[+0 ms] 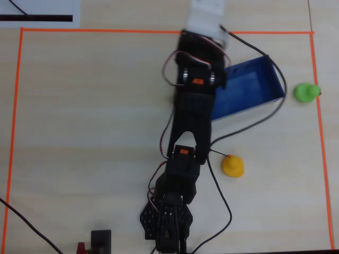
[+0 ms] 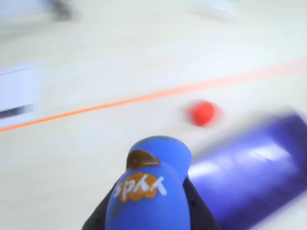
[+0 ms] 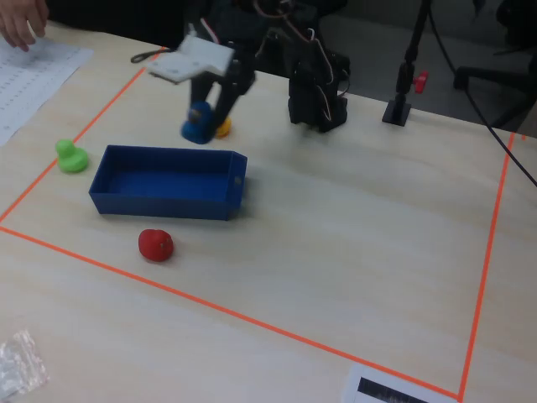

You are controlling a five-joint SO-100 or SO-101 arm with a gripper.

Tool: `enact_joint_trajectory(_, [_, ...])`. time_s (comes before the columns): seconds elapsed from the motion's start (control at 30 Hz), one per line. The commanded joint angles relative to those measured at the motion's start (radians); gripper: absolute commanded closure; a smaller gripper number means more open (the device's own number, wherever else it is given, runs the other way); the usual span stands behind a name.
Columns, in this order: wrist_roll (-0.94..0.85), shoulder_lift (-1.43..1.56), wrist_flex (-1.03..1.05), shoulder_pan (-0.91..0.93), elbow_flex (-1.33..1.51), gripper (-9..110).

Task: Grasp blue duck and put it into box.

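My end effector (image 2: 148,211) is clamped on the blue duck (image 2: 152,184): in the wrist view the toy fills the lower middle of the picture, its brown beak and an orange patch with white lettering facing up, with my dark fingers (image 2: 199,213) hugging its sides. In the fixed view I hold the blue duck (image 3: 198,123) lifted off the worktop (image 3: 352,243), just above and behind the far wall of the box (image 3: 168,182), near its right end as that view shows it.

Just past the duck in the wrist view lies a blurred edge of the box (image 2: 249,167), and beyond it the red duck (image 2: 201,113) sits on the pale wood, short of the orange tape line (image 2: 120,101).

From the fixed view the red duck (image 3: 155,244) rests in front of the box, near but apart from it. The green duck (image 3: 71,156) stands by the box's left end, close to the tape. A yellow duck (image 3: 222,128) peeks out right behind the blue one. In the overhead view the yellow duck (image 1: 232,165) sits beside my arm (image 1: 190,132), and the green duck (image 1: 306,92) lies just right of the box (image 1: 249,87).
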Motion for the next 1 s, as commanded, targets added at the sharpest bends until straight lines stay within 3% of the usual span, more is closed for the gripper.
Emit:
enact_joint_trajectory(0.0, [-0.051,0.035,-0.146,0.298,0.198,101])
enact_joint_trajectory(0.43, [-0.038,-0.077,-0.621,0.373,0.698,101])
enact_joint_trajectory(0.73, [-0.135,-0.063,-0.785,0.385,0.894,101])
enact_joint_trajectory(0.8, [-0.170,-0.043,-0.833,0.396,0.962,97])
enact_joint_trajectory(0.9, [-0.261,-0.003,-0.876,0.416,1.063,75])
enact_joint_trajectory(0.97, [-0.310,0.032,-0.882,0.423,1.120,74])
